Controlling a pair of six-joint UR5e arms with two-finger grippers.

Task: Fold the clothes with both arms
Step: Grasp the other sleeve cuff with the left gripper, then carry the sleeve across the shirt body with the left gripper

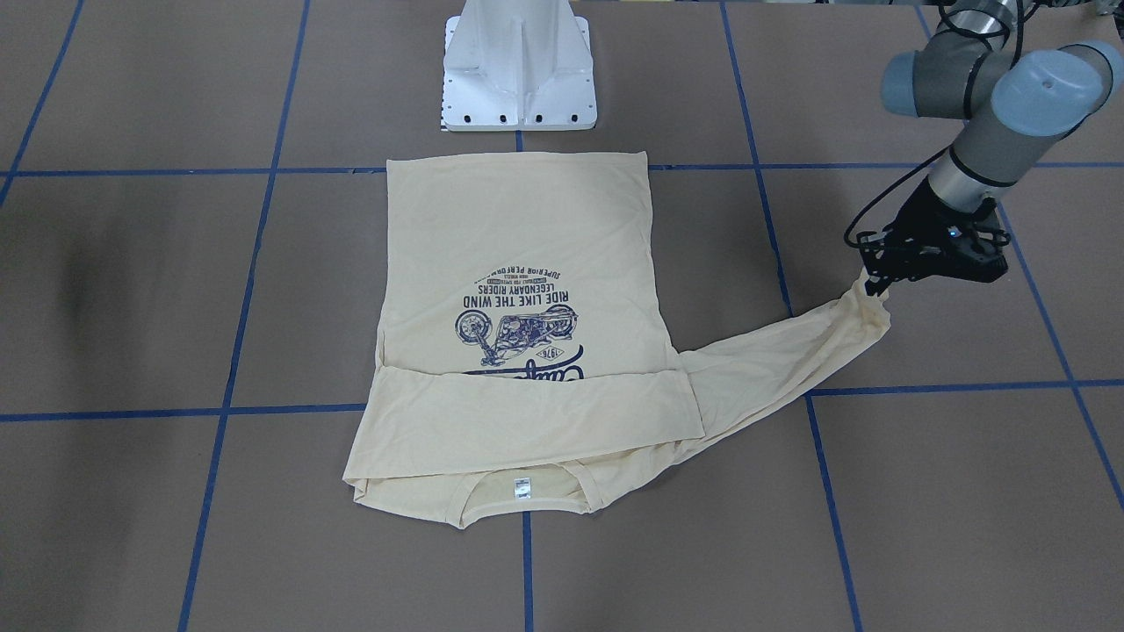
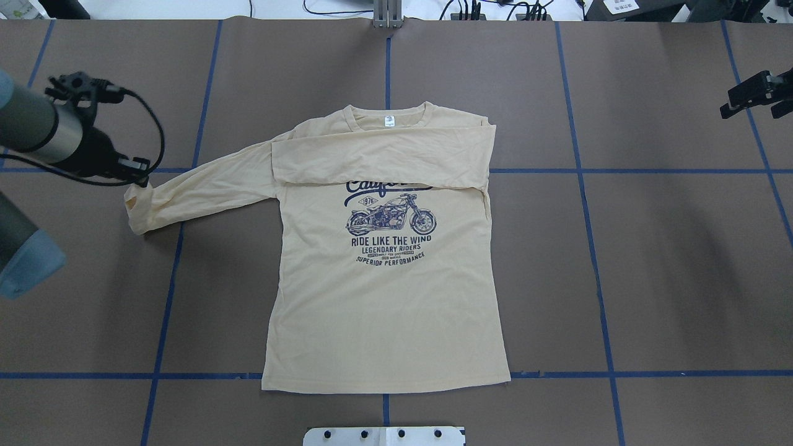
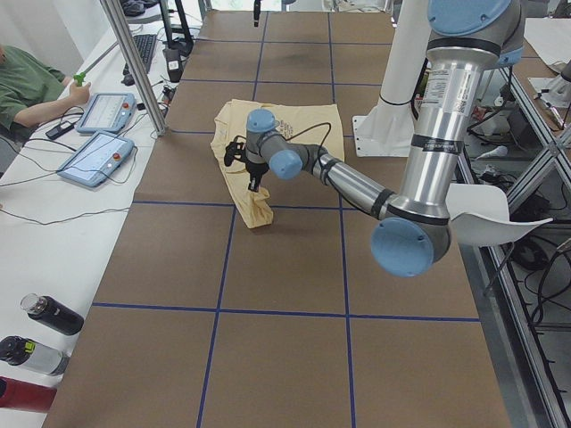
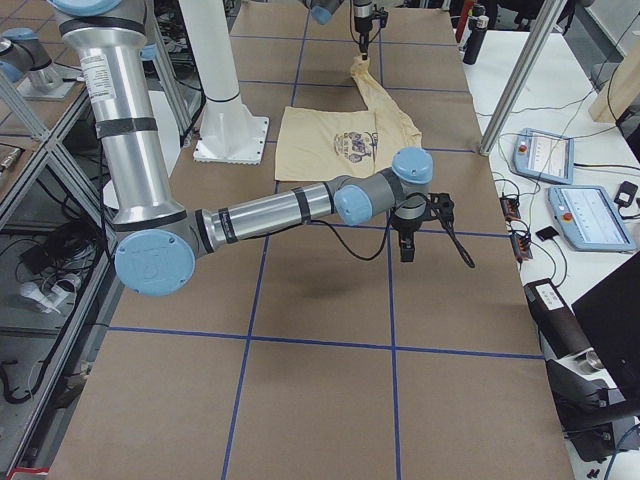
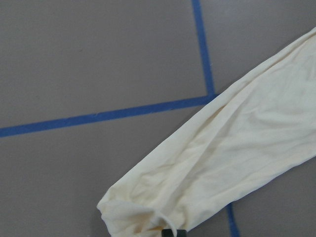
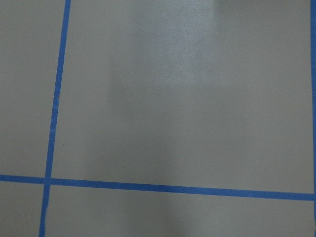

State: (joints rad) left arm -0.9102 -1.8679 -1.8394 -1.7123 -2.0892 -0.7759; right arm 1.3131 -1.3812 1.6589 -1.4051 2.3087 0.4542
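Left tool (image 1: 876,283) is clenched on the outstretched sleeve's (image 1: 790,351) cuff. Pale cream-yellow long-sleeved T-shirt (image 1: 518,228) lies flat on the brown, blue-gridded desk (image 1: 922,491). Step in hand appears to be the second sleeve fold; next move should carry the cuff across the chest.

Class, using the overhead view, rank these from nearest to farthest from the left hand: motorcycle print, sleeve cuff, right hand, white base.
1. Sleeve cuff, at the left hand.
2. Motorcycle print, shirt centre.
3. White base, bottom edge.
4. Right hand, far right.
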